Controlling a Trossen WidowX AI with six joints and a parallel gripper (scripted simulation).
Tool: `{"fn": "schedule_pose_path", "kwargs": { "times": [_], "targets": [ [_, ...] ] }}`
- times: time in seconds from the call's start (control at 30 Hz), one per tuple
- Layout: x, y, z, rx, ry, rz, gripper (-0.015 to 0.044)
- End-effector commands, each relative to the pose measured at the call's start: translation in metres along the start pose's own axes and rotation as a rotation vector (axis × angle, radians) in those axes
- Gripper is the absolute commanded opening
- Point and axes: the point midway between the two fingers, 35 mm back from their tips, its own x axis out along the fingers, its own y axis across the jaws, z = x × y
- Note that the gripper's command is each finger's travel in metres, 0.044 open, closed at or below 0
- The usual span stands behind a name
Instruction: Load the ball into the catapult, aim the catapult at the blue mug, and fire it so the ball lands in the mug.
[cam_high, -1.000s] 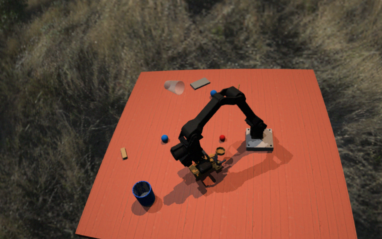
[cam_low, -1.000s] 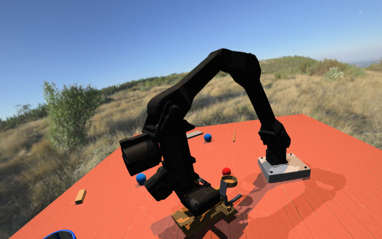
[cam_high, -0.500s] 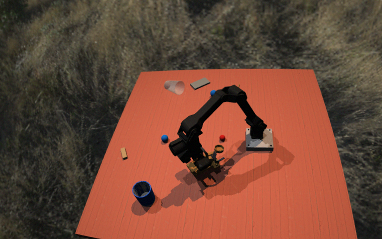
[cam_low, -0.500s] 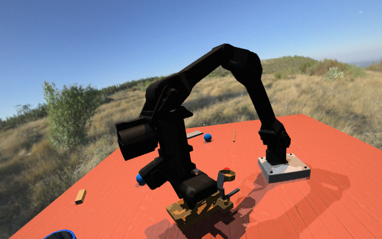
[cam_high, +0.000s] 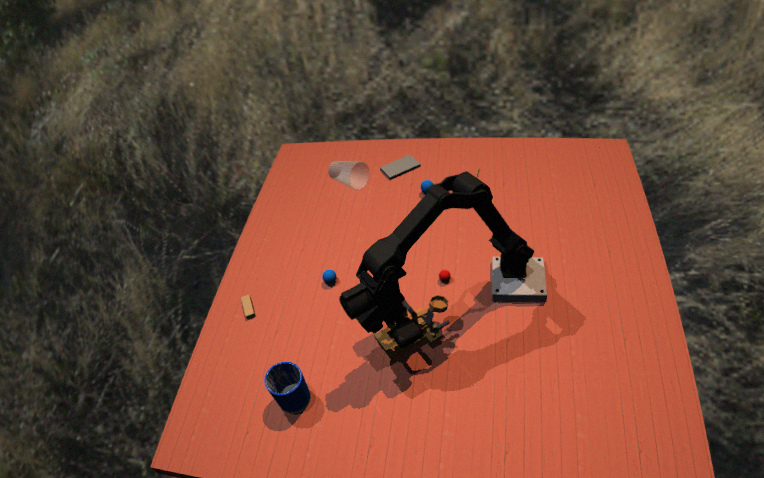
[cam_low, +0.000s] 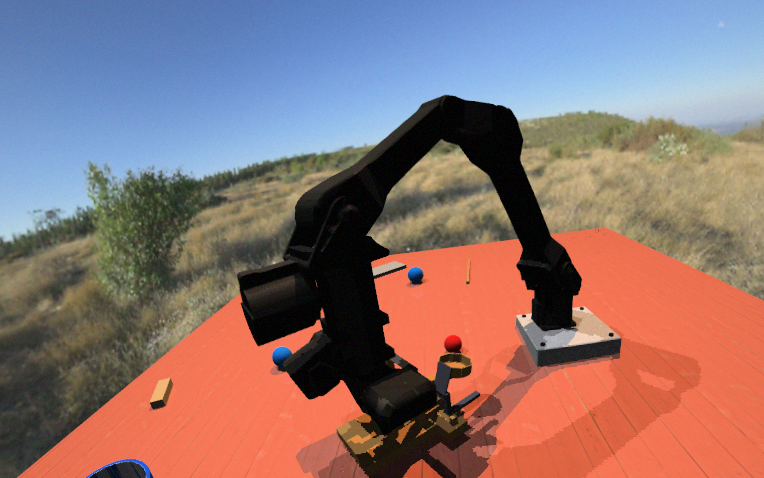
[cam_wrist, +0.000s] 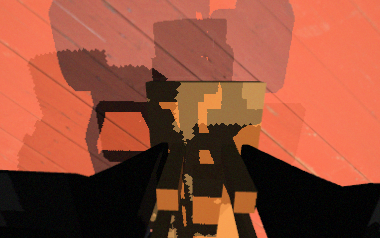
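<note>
The wooden catapult (cam_high: 385, 340) (cam_low: 352, 434) (cam_wrist: 242, 102) stands on the red table. Its round cup (cam_high: 438, 303) (cam_low: 455, 365) looks empty and is raised at the end toward the robot's base. My gripper (cam_high: 405, 333) (cam_low: 398, 414) (cam_wrist: 204, 150) points down over the catapult and is shut on its upright frame, one finger on each side; the exact contact is partly hidden. The red ball (cam_high: 444, 275) (cam_low: 452, 343) lies on the table behind the catapult's cup. The blue mug (cam_high: 292, 394) (cam_low: 143, 467) stands upright at the front left, cut off in the exterior view.
One blue ball (cam_high: 329, 276) (cam_low: 281, 356) lies left of the arm, another (cam_high: 425, 186) (cam_low: 415, 275) at the back. A wooden block (cam_high: 247, 306) (cam_low: 161, 392) lies far left. A clear cup (cam_high: 349, 174), grey slab (cam_high: 400, 167) (cam_low: 388, 269) and thin stick (cam_low: 468, 271) lie at the back.
</note>
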Motion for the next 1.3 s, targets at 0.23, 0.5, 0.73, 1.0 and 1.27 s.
{"fn": "schedule_pose_path", "kwargs": {
  "times": [0.23,0.5,0.73,1.0,1.27],
  "targets": [
    [0.018,0.000,-0.001,-0.003,0.001,0.000,0.0000],
    [0.013,0.000,-0.001,0.002,0.001,0.000,0.0053],
    [0.013,0.000,-0.001,0.002,0.001,0.000,0.0236],
    [-0.008,0.000,0.003,0.002,0.000,0.000,0.0440],
    [-0.087,0.000,0.000,0.002,0.001,0.001,0.0440]
  ]
}}
